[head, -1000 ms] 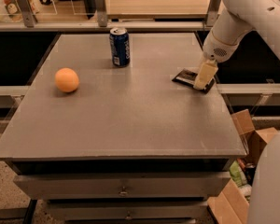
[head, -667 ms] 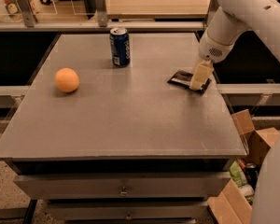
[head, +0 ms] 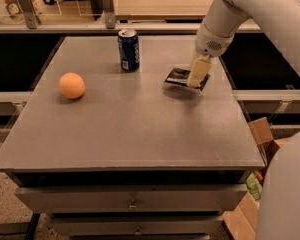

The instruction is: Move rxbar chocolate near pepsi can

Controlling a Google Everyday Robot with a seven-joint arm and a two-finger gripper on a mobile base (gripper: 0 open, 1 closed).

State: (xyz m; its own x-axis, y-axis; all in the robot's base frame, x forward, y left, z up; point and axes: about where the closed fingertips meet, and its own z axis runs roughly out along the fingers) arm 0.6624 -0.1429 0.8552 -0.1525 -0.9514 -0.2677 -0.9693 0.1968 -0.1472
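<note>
The hand (head: 195, 82), right of the pepsi can (head: 128, 50), is clamped on the rxbar chocolate (head: 177, 76), apparently holding it just clear of the tabletop (head: 140, 134) for unobstructed transfer.

We are reaching in from the upper right, our white arm (head: 262, 9) sloping down to the wrist. We are pointing the gripper (head: 197, 75) mostly down, right of centre, its cream fingers pinching the rxbar chocolate (head: 177, 76) and holding it slightly tilted.
</note>
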